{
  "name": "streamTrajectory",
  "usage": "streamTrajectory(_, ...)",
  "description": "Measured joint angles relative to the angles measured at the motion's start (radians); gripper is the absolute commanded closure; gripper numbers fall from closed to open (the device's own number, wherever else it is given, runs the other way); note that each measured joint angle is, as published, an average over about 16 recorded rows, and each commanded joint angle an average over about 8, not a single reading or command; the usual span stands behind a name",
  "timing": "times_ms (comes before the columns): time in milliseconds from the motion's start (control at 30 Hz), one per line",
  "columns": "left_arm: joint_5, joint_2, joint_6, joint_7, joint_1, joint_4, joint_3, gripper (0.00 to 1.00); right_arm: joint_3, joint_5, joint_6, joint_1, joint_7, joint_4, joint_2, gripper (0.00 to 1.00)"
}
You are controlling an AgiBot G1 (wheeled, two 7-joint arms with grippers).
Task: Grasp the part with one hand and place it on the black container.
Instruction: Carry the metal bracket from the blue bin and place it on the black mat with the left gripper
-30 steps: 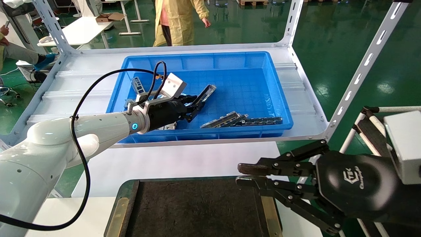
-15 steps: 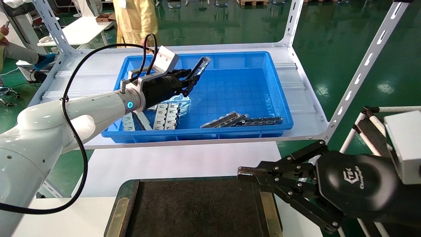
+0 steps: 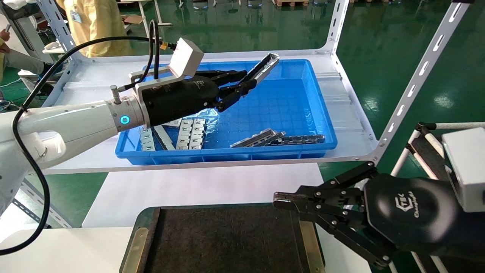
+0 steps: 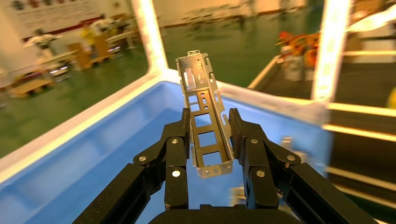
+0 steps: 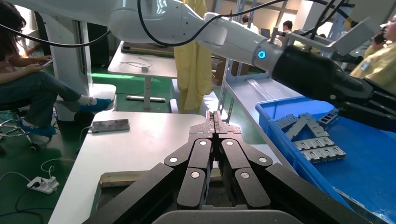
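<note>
white shelf: blue bin | white table: black container

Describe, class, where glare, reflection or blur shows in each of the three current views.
Head view: ceiling lights reflect off the glossy green floor. Left wrist view: the part in the left gripper is sharp, the background blurred and overexposed. Right wrist view: the shut right gripper looks sharp.

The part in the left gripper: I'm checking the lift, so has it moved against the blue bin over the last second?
Yes. The part, shut in the left gripper, has risen from inside the blue bin to above its far rim, shifting rightward.
</note>
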Motion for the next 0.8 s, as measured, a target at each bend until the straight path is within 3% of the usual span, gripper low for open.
streamTrajectory(367,-0.041,-0.052,0.22,-0.007,0.053,-0.016,-0.013,1.0,-0.001,0.0,0.0,0.0,0.0,0.0,0.0,1.0)
streamTrajectory(800,-0.086,-0.126,0.297,-0.096,0.252,-0.182,-0.022,1.0,-0.002,0.001,0.001,0.0,-0.001,0.0,0.001,1.0)
